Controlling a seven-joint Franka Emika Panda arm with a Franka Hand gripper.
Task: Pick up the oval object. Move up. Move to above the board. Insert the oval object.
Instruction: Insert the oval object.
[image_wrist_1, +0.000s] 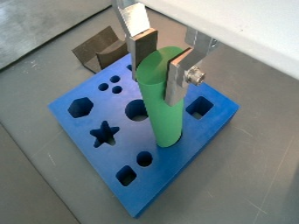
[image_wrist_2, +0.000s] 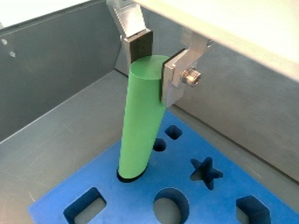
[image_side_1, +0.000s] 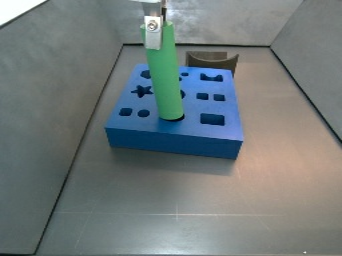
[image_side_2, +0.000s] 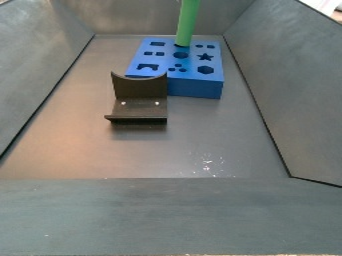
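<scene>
**Green rod standing at a hole in the blue board, gripper at its top**

The gripper (image_wrist_1: 163, 57) is sitting directly above the board (image_wrist_1: 82, 127), its two silver fingers (image_wrist_2: 179, 68) clamping the upper end of the oval object (image_wrist_1: 165, 105) between the dark pads. In both wrist views the jaws are pressing against opposite sides of the rod's top, with no gap showing.

The oval object is standing nearly upright (a slight lean is showing in a wrist view (image_wrist_2: 140, 118)), and its lower end is at the mouth of a hole in the board's top face (image_wrist_2: 128, 178). In a side view the rod (image_side_1: 163, 80) is standing at a hole near the middle of the board's edge, with the star-shaped hole (image_side_1: 142, 91) just beside it.

The board is lying flat on the grey floor of the bin (image_side_2: 160, 150). The fixture (image_side_2: 136, 98) is standing just beside the board's edge in a side view, apart from the rod
</scene>
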